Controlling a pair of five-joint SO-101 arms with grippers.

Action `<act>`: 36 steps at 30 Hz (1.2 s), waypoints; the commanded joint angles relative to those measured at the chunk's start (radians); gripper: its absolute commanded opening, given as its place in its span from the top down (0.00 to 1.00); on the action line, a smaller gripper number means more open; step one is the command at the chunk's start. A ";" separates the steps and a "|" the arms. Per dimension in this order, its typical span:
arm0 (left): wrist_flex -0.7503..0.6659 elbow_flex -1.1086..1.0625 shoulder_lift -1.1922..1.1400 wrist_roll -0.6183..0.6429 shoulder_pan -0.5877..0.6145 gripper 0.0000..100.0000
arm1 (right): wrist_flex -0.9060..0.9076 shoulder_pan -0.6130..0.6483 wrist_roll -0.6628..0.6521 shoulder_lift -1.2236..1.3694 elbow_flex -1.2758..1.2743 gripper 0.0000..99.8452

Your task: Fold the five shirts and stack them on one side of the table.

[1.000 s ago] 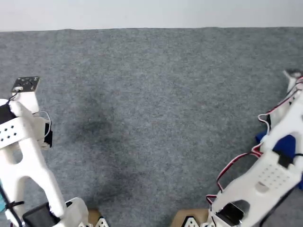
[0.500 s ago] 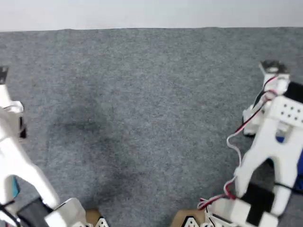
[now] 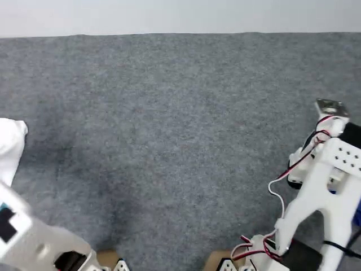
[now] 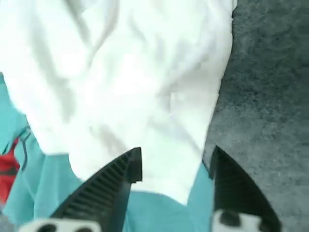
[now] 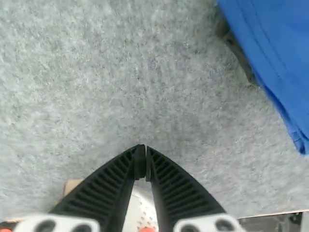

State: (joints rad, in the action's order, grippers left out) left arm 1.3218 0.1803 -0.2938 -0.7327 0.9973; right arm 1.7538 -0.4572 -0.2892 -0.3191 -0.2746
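Shirts, 3 seen: one white (image 4: 135,87) at the table's (image 3: 180,113) left edge, overlapping one teal (image 4: 29,193); one blue (image 5: 275,53) at the right edge.
Pincers, 2: left pincer (image 4: 175,164) released, poised over the white shirt; right pincer (image 5: 143,159) clenched, pointing down at the table beside the blue shirt.

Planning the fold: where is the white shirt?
The white shirt lies on the left side of the table, atop a teal shirt, under the open left hand in its wrist view.

Surroundings: table (image 3: 180,113), wall (image 3: 180,17).
Table was covered in grey felt; pale wall ran behind it; tan boards (image 3: 217,261) sat at near edge.
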 commanded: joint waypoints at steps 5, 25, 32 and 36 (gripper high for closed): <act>-0.166 0.176 -0.259 -0.058 -0.002 0.75 | 0.038 -0.004 0.035 -0.045 0.006 0.99; 0.439 1.112 -0.671 0.048 -0.190 1.00 | 0.036 -0.004 0.055 -0.053 0.006 0.99; 0.433 1.412 -0.586 0.448 -0.324 1.00 | 0.038 -0.010 0.052 -0.054 0.006 0.99; 0.433 1.420 -0.431 0.569 -0.500 1.00 | 0.039 -0.012 -0.018 -0.054 0.005 0.99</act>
State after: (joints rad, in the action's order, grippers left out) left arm 1.7331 1.5321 -0.8984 -0.2478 0.6291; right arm 1.7538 -0.4572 -0.2631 -0.3299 -0.2746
